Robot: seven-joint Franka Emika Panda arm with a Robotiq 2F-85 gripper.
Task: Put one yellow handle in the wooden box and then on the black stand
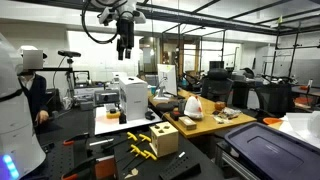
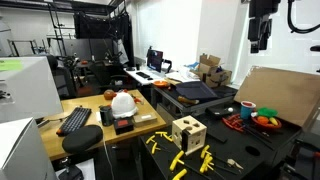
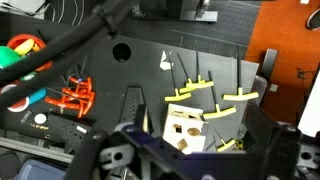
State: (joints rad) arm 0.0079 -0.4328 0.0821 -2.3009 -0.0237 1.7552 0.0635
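Tools with red grips [image 3: 70, 97] lie at the left of the wrist view on the black counter [image 3: 130, 60], a matte dark sheet with a single large round hole. Right of them stands the wooden box [image 3: 190, 128], a small cube of pale, smooth wood with dark holes cut in its faces. The yellow handles [image 3: 190, 90] lie scattered on the counter, on the far side and to the right of the box, none inside it. Each is T-shaped: a short bright-yellow bar with a thin shaft. The one just beyond the box has its bar running roughly left to right, slightly tilted, and its shaft points away toward the far side. Another touches or nearly touches the box's right edge.

The fingers [image 3: 272, 140] show as dark, blurred shapes at the near edge of this view. They are spread wide with nothing between them. The box sits in the gap between them, and most handles lie toward the right finger.

In both exterior views the gripper [image 1: 124, 52] hangs high above the counter, well apart from the box [image 1: 165, 138] and the handles [image 1: 143, 152]. In an exterior view a white hard hat [image 2: 123, 102] rests left of the box, and a red basket [image 2: 262, 120] sits to its right.
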